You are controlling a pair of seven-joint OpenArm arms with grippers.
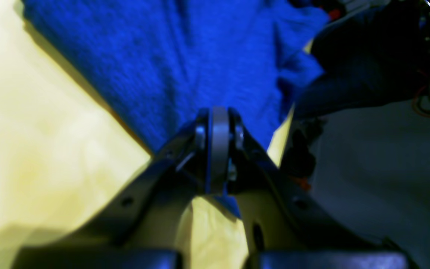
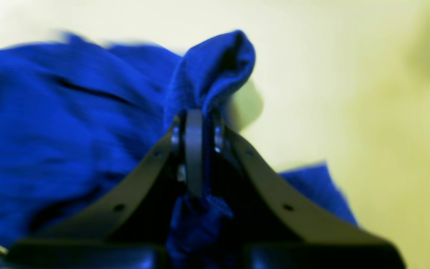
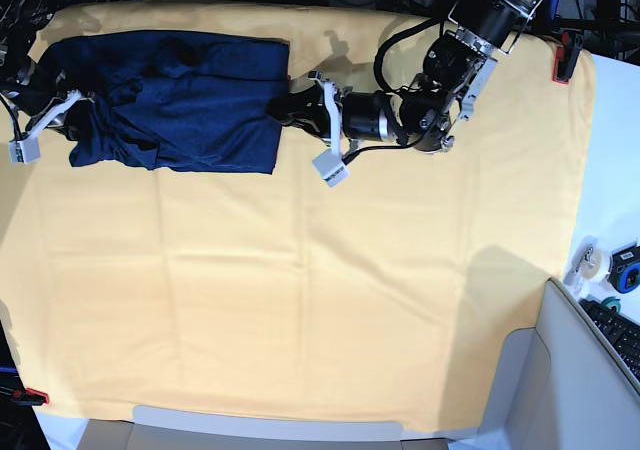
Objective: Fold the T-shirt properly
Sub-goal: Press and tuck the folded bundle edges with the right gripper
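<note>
The dark navy T-shirt (image 3: 190, 100) lies bunched in a rough rectangle at the far left of the yellow table cloth (image 3: 300, 300). My left gripper (image 3: 287, 106) reaches in from the right and is shut and empty above the shirt's right edge. In the left wrist view its jaws (image 1: 218, 114) hang over blue fabric (image 1: 162, 56) that fans out beyond them. At the shirt's left end, my right gripper (image 3: 74, 118) is shut on a raised fold. The right wrist view shows that fold (image 2: 215, 71) standing up between the closed jaws (image 2: 196, 114).
Red clamps hold the cloth at the far right corner (image 3: 566, 58) and the near left corner (image 3: 30, 395). Tape rolls (image 3: 590, 262) and a keyboard (image 3: 622, 332) sit off the cloth on the right. A grey panel (image 3: 520, 390) stands at the near right.
</note>
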